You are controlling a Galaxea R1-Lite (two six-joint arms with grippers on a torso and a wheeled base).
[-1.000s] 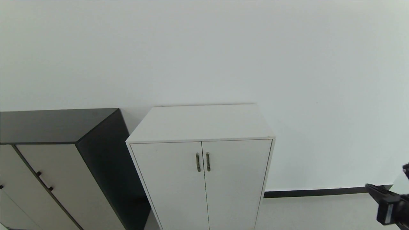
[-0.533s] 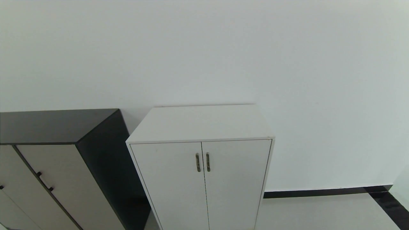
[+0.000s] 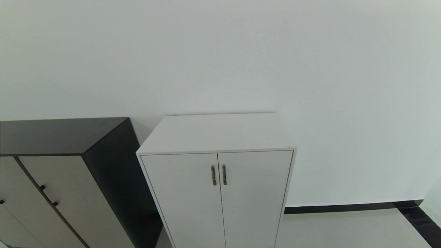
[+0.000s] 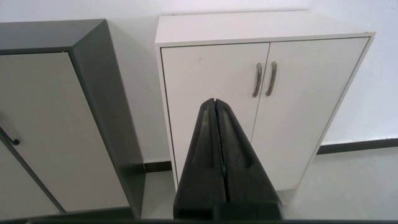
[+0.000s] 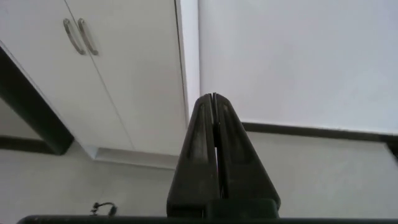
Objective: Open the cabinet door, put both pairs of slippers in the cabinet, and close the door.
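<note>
Centrally, a white two-door cabinet of flat board (image 3: 217, 193) stands on the pale floor (image 3: 344, 230) against a white wall (image 3: 220, 51). Both doors are shut. Two slim vertical metal handles, left (image 3: 213, 175) and right (image 3: 224, 174), sit side by side at the seam where the doors meet. A similarly tall cabinet with a black body and beige doors (image 3: 113, 172) stands just beside it on the robot's left. A black skirting strip (image 3: 344, 207) runs along the foot of the wall to the right. The left gripper (image 4: 214, 106), fingers clenched together on nothing, hangs before the white cabinet's front, apart from it. The right gripper (image 5: 213, 99), likewise clenched and empty, hangs off the cabinet's right side above the floor.
</note>
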